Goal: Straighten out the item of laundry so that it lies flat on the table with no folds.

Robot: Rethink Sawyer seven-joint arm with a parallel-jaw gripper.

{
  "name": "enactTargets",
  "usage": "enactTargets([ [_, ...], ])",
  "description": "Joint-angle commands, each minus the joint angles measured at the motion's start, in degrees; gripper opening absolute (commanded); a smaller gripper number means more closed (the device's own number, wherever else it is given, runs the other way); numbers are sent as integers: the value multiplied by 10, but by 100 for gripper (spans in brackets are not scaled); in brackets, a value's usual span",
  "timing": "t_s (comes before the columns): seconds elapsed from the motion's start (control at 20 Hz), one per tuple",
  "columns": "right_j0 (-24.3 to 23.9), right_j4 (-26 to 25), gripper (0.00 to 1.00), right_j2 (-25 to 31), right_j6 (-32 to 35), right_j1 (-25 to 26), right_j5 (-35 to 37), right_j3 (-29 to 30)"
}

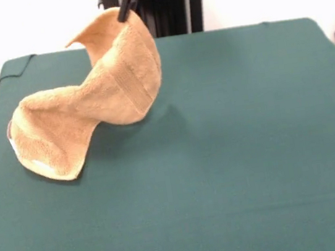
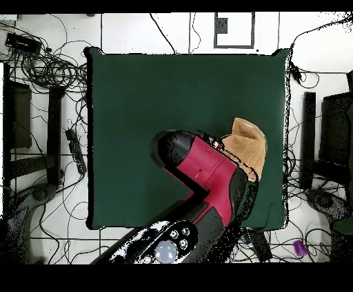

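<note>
- Table (image 1: 242,171): dark green cloth top, far larger than the towel; most of its surface is bare in both views.
- Arm (image 2: 207,169): red and black, seen from overhead reaching across the table's near-robot half and hiding part of the towel.
- Towel (image 1: 78,113): orange-tan terry, partly lifted. In the front view its lower end rests on the table at the picture's left, while the rest rises in a twisted, folded sheet toward the top centre.
- Border band (image 1: 130,84): woven stripe visible on the raised portion.
- Gripper (image 1: 125,11): only dark tips show under the red housing, closed on the towel's upper edge, which peaks there.
- Key relation: the towel hangs down and away from the gripper toward the front view's lower left; its long axis runs diagonally from the pinched edge to the resting end.
- Judgement: not flat yet; pulling away from the resting end along that axis would likely draw out the twist.
</note>
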Motion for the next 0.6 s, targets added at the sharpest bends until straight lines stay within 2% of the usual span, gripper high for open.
enactTargets([
  [0.05, 27, 55, 0, 34, 233, 33, 79, -35],
  [0.35, 50, 93, 0, 51, 279, 50, 39, -24],
  [0.6, 59, 108, 0, 49, 298, 60, 39, -28],
])
